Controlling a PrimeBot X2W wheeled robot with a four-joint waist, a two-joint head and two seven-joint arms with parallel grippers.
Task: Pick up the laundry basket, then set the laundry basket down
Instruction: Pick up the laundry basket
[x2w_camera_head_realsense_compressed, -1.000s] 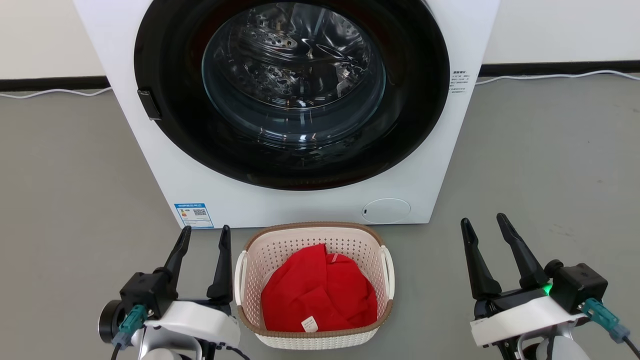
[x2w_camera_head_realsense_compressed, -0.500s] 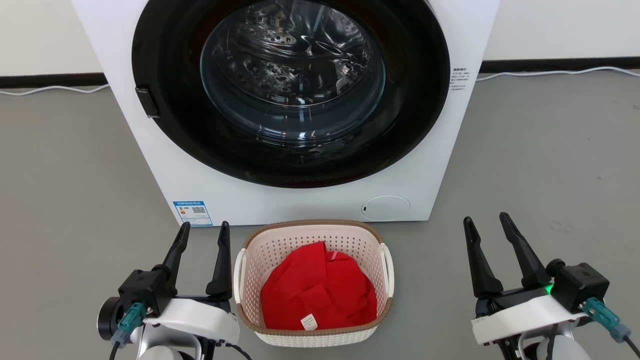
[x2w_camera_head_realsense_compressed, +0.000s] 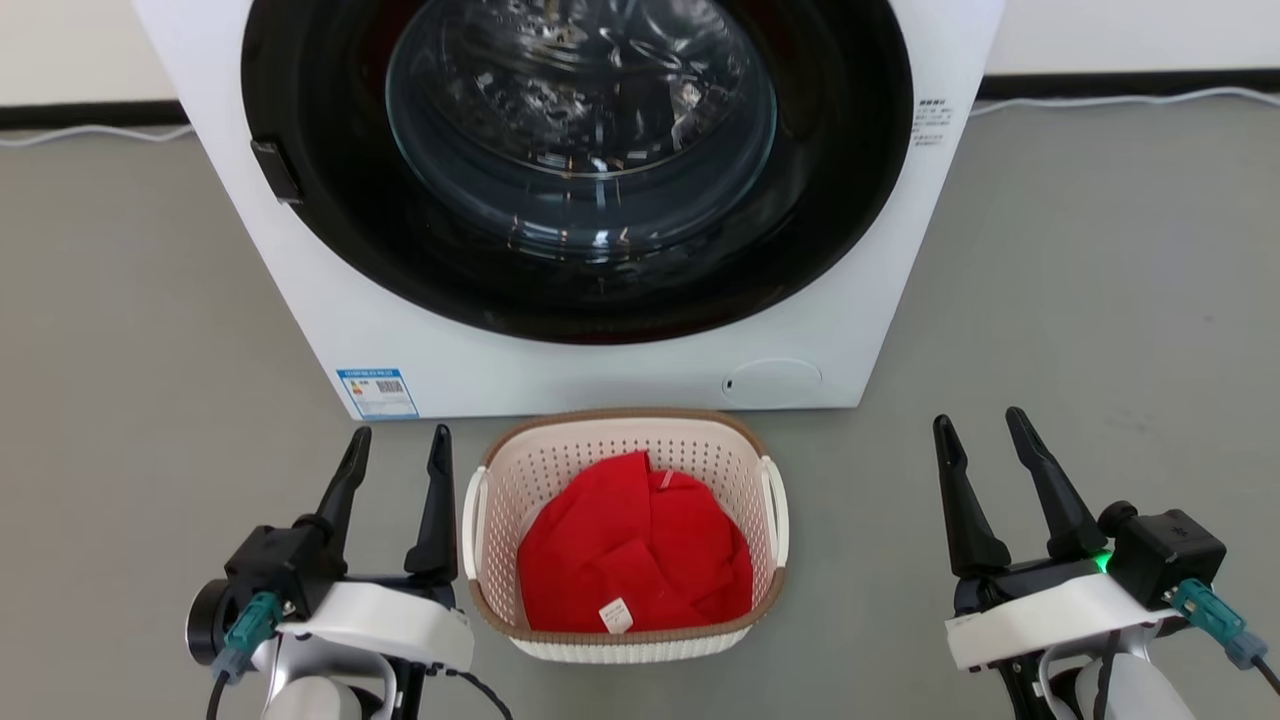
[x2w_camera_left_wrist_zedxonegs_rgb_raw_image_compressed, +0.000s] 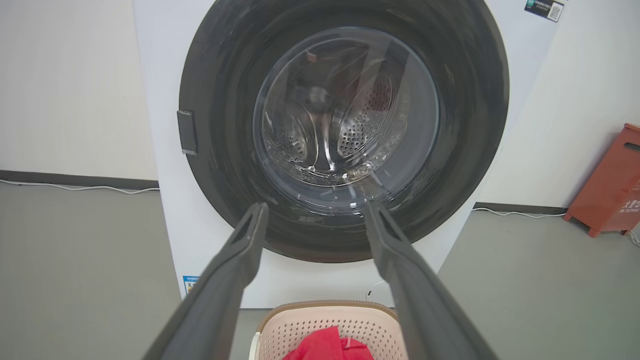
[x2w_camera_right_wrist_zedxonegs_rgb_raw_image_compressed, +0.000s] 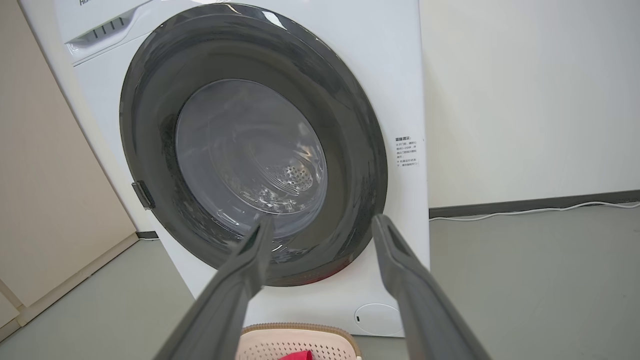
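Nearest you, your left gripper (x2w_camera_head_realsense_compressed: 400, 432) has its two long dark fingers spread wide, holding nothing, just beside the white left loop handle (x2w_camera_head_realsense_compressed: 468, 520) of the small cream-white perforated plastic laundry basket (x2w_camera_head_realsense_compressed: 560, 462) with its brown woven-look rim. Your right gripper (x2w_camera_head_realsense_compressed: 978, 416) is equally wide and empty, but well apart from the right handle (x2w_camera_head_realsense_compressed: 775, 510). The basket sits on the grey floor (x2w_camera_head_realsense_compressed: 1100, 300) between them, a crumpled red cloth (x2w_camera_head_realsense_compressed: 630, 550) inside, close in front of the white front-loading washing machine (x2w_camera_head_realsense_compressed: 600, 385). You look to be at the approach, nothing lifted yet. Next, I judge, bring the right gripper in so both handles are gripped level
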